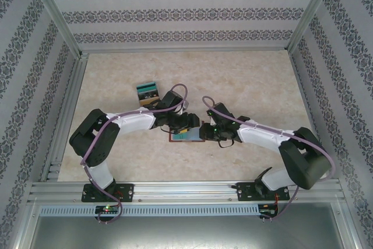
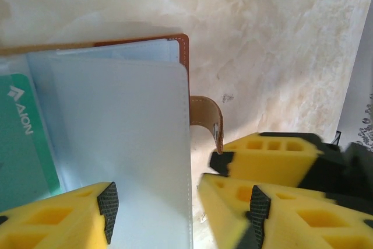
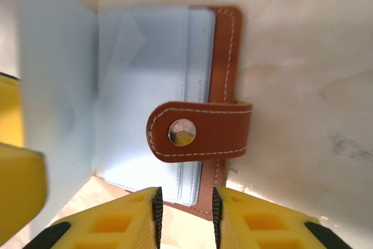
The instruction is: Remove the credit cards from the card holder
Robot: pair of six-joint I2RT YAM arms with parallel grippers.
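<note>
**At mid-table, a teal card to go**

Between the two arms, the card holder (image 1: pixel 185 136) lies spread open on the marble-look table (image 1: pixel 262 86), and both grippers crowd right over it. The left gripper (image 2: pixel 182 205) has its jaws well apart, straddling a blue-grey sleeve page (image 2: pixel 128 144). That looks like the set-up for lifting or turning the page, because a teal credit card (image 2: pixel 20 144) sits tucked in the sleeve just beyond it.

On the other side, the right gripper (image 3: pixel 186 205) hangs at the leather cover's near edge, beside the snap tab (image 3: pixel 201 131). Its jaws are only a narrow way apart. I cannot tell whether they are nipping that edge or just hovering over it, but my read is that it is there to steady the holder while the left arm works.

Up and to the left, well apart from the action, a small pile of cards (image 1: pixel 147 91) rests on the table, so by my reckoning the job is part done.
</note>
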